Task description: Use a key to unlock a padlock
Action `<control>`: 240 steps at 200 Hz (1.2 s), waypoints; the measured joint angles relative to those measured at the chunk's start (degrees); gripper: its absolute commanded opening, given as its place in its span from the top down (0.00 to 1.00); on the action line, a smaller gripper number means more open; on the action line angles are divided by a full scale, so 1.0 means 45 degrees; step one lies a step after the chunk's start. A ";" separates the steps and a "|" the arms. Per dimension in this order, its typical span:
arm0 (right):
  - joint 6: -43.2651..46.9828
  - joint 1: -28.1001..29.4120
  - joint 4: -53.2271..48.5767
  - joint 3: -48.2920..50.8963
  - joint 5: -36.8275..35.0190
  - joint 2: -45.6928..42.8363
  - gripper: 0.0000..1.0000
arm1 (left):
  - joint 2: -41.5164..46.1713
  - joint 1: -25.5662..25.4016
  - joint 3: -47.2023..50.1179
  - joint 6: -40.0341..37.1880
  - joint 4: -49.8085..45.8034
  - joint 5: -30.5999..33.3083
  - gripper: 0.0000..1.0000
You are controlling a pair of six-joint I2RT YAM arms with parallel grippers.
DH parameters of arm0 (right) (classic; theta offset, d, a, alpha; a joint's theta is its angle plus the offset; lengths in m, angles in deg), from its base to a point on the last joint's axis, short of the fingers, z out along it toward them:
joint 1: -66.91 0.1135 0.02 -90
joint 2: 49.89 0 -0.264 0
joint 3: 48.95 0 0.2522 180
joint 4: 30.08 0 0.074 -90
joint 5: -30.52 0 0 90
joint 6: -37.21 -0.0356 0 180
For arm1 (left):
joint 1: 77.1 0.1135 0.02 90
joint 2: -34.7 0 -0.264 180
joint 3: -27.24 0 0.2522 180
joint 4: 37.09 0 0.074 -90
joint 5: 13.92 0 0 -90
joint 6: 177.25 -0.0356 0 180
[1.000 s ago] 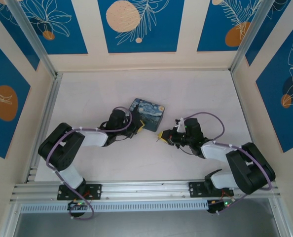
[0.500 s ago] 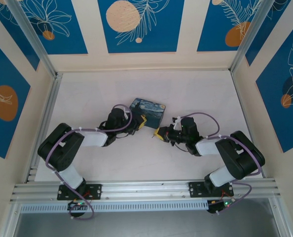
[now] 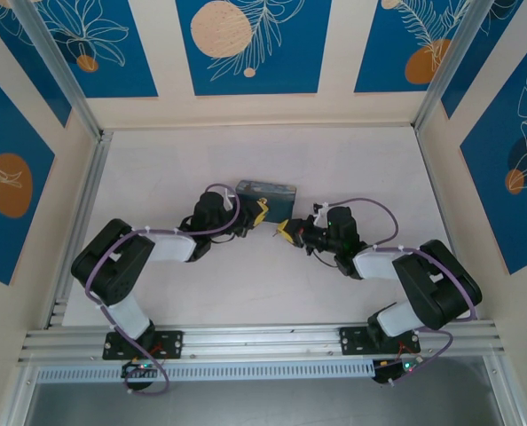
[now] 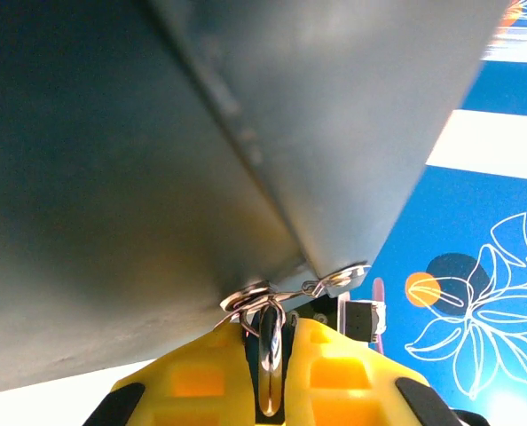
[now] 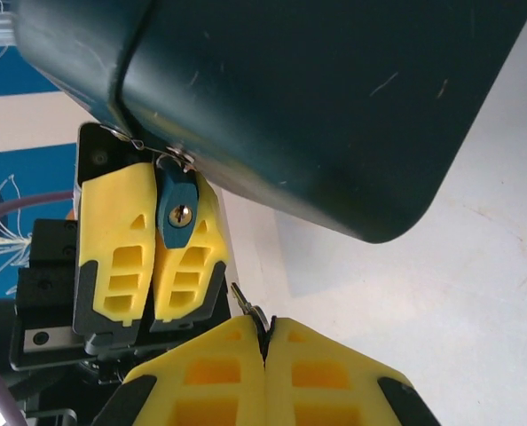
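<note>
Gripping the padlock (image 5: 176, 211) in the left claw (image 5: 159, 193), shut on its blue body with the keyhole turned toward the right claw (image 5: 265, 332). Hanging by its thin shackle from the clasp (image 5: 182, 158) at the edge of the dark box (image 5: 317, 98), tilted up off its flat face near the middle of the counter (image 3: 352, 169). Pinching the key (image 5: 248, 304) in the right claw, closed tight with only a short tip sticking out. Holding that tip just below the padlock, near the keyhole but apart from it.
</note>
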 measured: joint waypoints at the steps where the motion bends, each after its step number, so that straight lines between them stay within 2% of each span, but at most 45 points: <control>1: -0.0005 0.0000 0.0015 0.0000 -0.0005 0.0000 1.00 | 0.0000 0.0000 0.0000 0.0000 0.0005 0.0015 1.00; 111: -0.0617 0.0039 0.0301 -0.0724 -0.0476 0.0034 1.00 | -0.0010 -0.0199 0.0000 0.0559 0.0471 0.0500 1.00; 240: -0.0714 0.0063 0.0364 -0.1200 -0.0622 0.1010 1.00 | -0.0092 -0.0238 0.0000 0.0559 0.0753 0.0593 1.00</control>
